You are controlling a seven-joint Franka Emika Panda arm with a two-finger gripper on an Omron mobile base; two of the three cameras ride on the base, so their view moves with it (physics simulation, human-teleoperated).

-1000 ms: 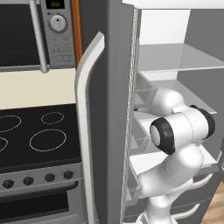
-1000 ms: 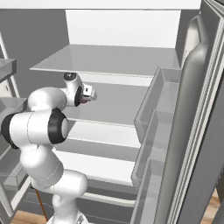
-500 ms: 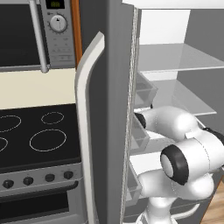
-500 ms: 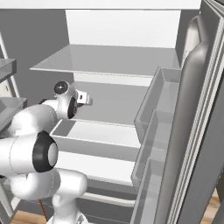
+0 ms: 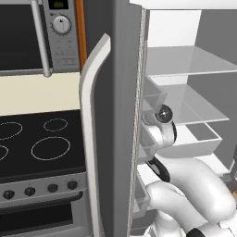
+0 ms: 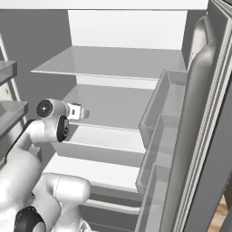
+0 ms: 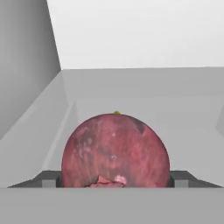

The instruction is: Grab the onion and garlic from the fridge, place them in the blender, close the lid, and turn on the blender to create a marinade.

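The onion, a dark red-maroon ball, is held between my fingers close in front of the hand camera. My gripper is closed on it, with one dark fingertip at the onion's left and the other at its right, against it. In the right base view the gripper reaches into the open fridge above the lower drawer. The wrist shows just inside the fridge's left wall. The garlic, the blender and the lid are out of view.
The fridge's left door with its long white handle stands beside the arm, its bins close to the wrist. The right door's clear bins stand to the right. A stove and an oven panel lie left.
The arm has folded down and back, and the hand has moved lower and further left into the fridge. The jaws have stayed as wide as before.
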